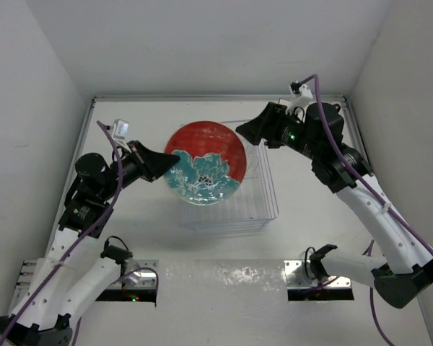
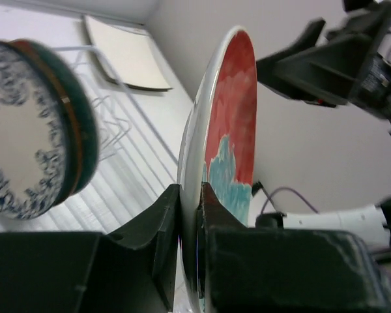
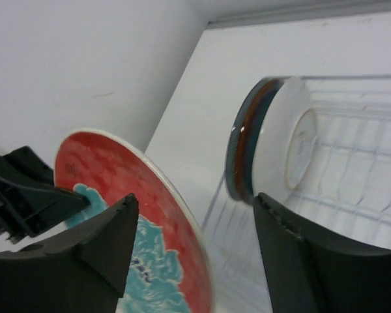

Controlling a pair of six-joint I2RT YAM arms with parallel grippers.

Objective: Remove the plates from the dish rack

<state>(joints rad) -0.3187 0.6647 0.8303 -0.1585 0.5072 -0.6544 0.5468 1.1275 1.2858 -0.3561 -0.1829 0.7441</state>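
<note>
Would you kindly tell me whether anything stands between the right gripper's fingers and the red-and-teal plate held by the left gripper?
Nothing visible does. The right gripper, fingers open, faces the rim of the red-and-teal plate across bare air. The left gripper pinches its opposite edge, and the other plates stand beyond in the dish rack.

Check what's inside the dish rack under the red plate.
A dark teal plate and a white plate stand upright together in the dish rack. From above, the red plate, held by the left tool, hides them.
</note>
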